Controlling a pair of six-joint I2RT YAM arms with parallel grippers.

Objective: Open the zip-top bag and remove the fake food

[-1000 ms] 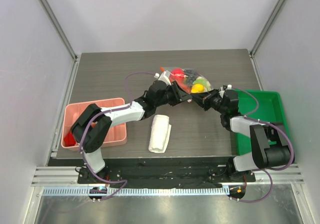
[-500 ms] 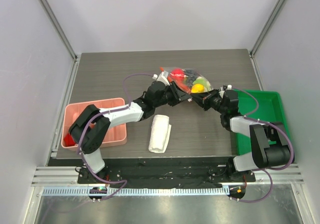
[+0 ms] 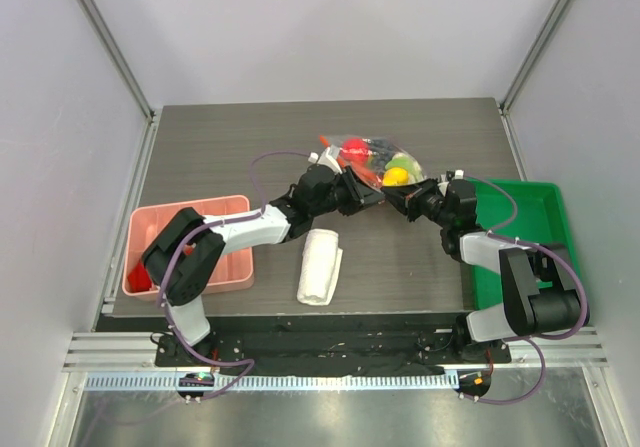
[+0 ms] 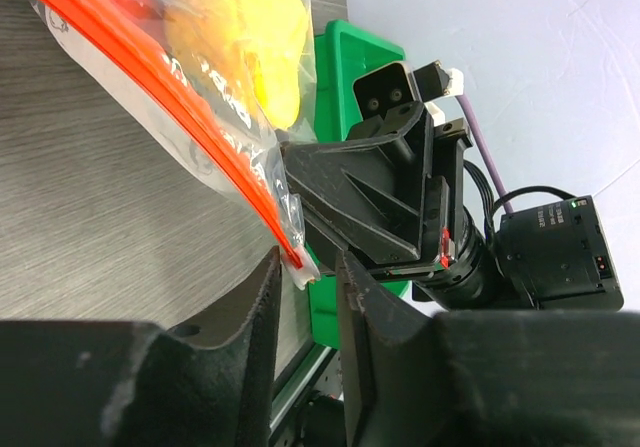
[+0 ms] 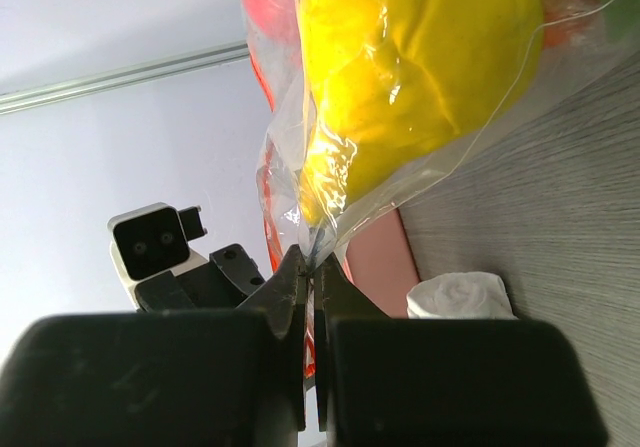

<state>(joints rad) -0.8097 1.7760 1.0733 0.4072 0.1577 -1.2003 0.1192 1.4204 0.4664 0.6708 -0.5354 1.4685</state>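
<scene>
Straddling the zip strip's (image 4: 170,97) end, the left claw (image 4: 308,267) stands part-open, jaws on either side and not visibly pinching it. The strip runs straight away from that claw along the bag (image 3: 375,159), which lies mid-bench (image 3: 230,147) toward the rear between both claws, with the food (image 5: 400,77) inside. Opposite, the right claw (image 5: 308,267) is clamped on the bag's clear edge.

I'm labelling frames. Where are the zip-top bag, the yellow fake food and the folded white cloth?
zip-top bag (image 4: 200,152), left wrist view, on its orange-red zip strip.
yellow fake food (image 5: 400,77), right wrist view, its bulging middle.
folded white cloth (image 3: 320,265), top external view, its centre.
</scene>
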